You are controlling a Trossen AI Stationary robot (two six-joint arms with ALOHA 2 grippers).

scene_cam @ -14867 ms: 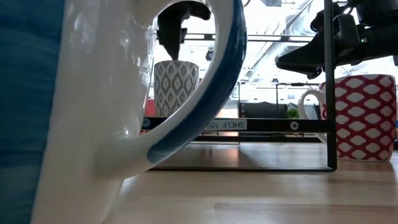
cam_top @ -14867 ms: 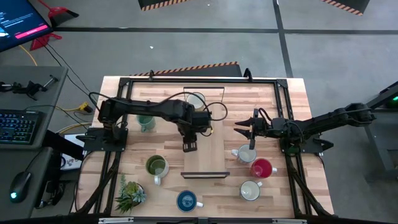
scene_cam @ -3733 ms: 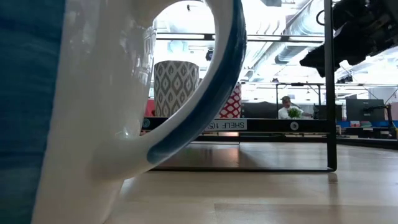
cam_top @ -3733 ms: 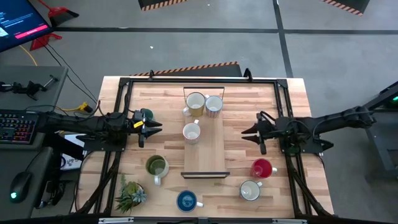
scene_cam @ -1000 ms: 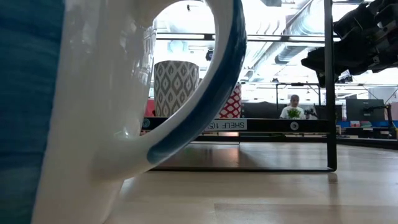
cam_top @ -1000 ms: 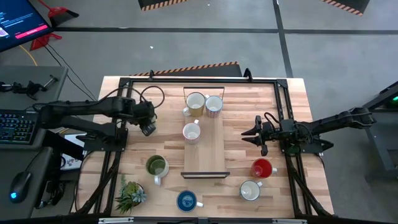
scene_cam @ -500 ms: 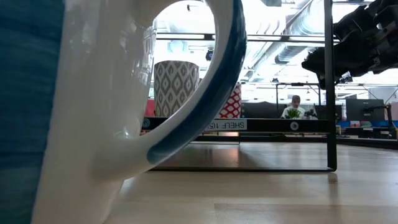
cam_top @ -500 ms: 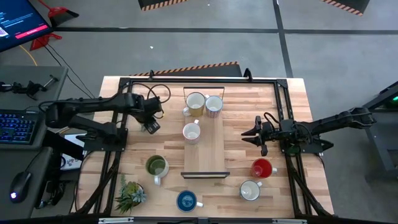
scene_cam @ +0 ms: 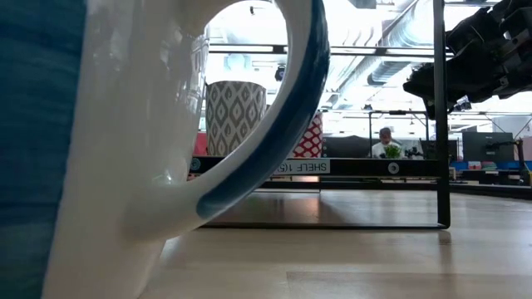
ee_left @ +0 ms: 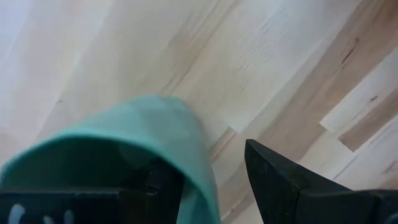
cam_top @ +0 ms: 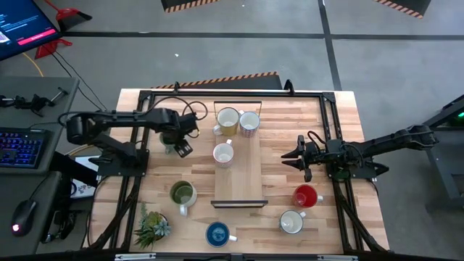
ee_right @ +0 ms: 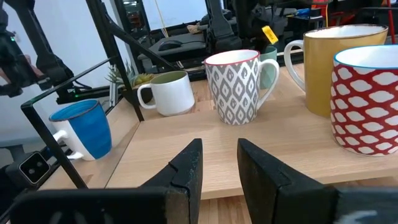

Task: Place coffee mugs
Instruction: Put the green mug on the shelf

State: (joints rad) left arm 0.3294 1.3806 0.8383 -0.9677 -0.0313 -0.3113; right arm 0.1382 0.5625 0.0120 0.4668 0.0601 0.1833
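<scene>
A teal-green mug (cam_top: 168,147) stands on the table left of the wooden shelf board (cam_top: 237,177). My left gripper (cam_top: 181,147) is open over it, pointing down. One finger (ee_left: 163,183) is inside the mug and the other (ee_left: 273,177) outside. The mug's wall (ee_left: 202,168) lies between them, with a strip of table showing beside the outer finger. On the board stand a yellow-cream mug (cam_top: 228,119), a red-patterned mug (cam_top: 249,122) and a grey-patterned mug (cam_top: 223,154). My right gripper (cam_top: 292,156) waits to the right of the board, slightly open and empty. My left gripper has its fingers on either side of the teal-green mug's wall (ee_left: 202,168), coming from above. Whether the inner finger touches the wall, I cannot tell.
On the table stand an olive-green mug (cam_top: 182,194), a blue mug (cam_top: 217,233), a red mug (cam_top: 306,196) and a white mug (cam_top: 291,222). A spiky potted plant (cam_top: 151,226) is at the near left. A black frame (cam_top: 145,98) runs around the table.
My left arm has swung its wrist toward the table's left edge, and the gripper has shifted that way and turned above the teal-green mug. The mug stays where it was.
</scene>
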